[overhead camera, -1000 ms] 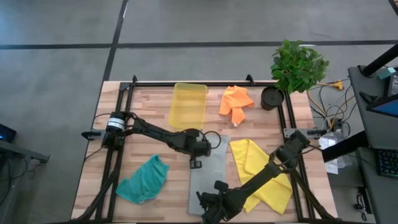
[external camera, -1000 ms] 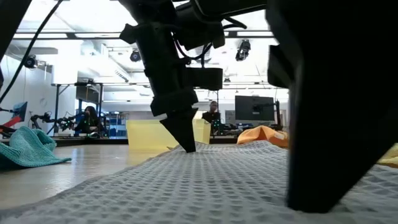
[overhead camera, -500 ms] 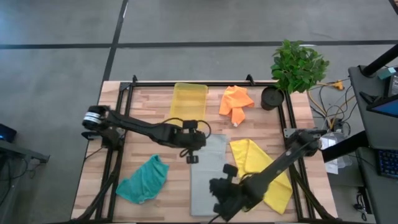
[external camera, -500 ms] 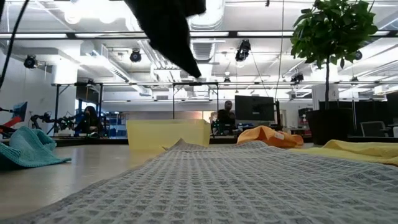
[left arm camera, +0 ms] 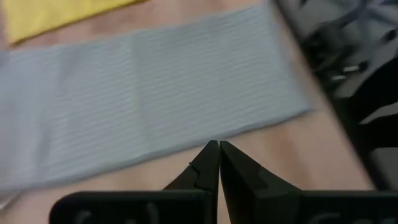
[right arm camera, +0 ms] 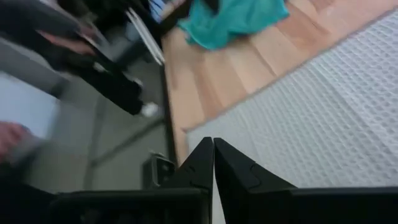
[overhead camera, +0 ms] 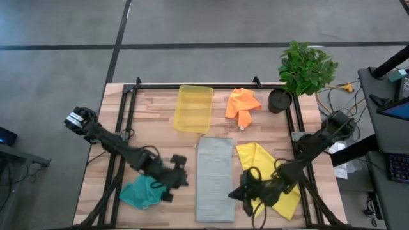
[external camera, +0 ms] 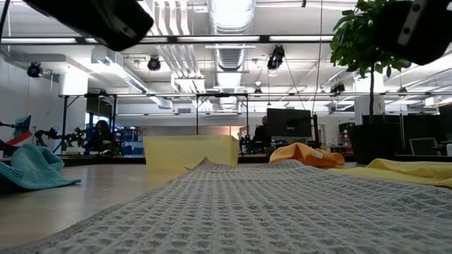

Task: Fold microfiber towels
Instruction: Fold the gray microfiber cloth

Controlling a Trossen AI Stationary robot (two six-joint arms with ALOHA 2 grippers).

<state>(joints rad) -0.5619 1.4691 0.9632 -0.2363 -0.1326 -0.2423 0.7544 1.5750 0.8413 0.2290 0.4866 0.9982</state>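
The grey towel (overhead camera: 214, 177) lies flat as a long narrow strip in the middle of the wooden table (overhead camera: 150, 118), already looking folded once lengthwise, with its far end just short of the yellow tray (overhead camera: 193, 107); the teal towel (overhead camera: 146, 191) sits crumpled to the left of the grey one, the yellow towel (overhead camera: 268, 172) lies loosely spread just to its right, and the orange towel (overhead camera: 242, 105) is bunched beyond it, beside the tray; the left gripper (overhead camera: 172, 185) hangs between the teal towel and the grey strip with its fingers pressed together and nothing in them, and the right gripper (overhead camera: 246, 190) hovers at the grey strip's right edge, over the yellow towel, likewise closed and empty; judging from this, the grey towel needs one more fold, end to end; to do it well, each gripper should first open, then pinch one near corner of the strip through both layers, lift only slightly, and carry the corners together toward the tray end so the edges meet squarely; uneven lifting would likely skew the strip or drag it over the yellow towel.
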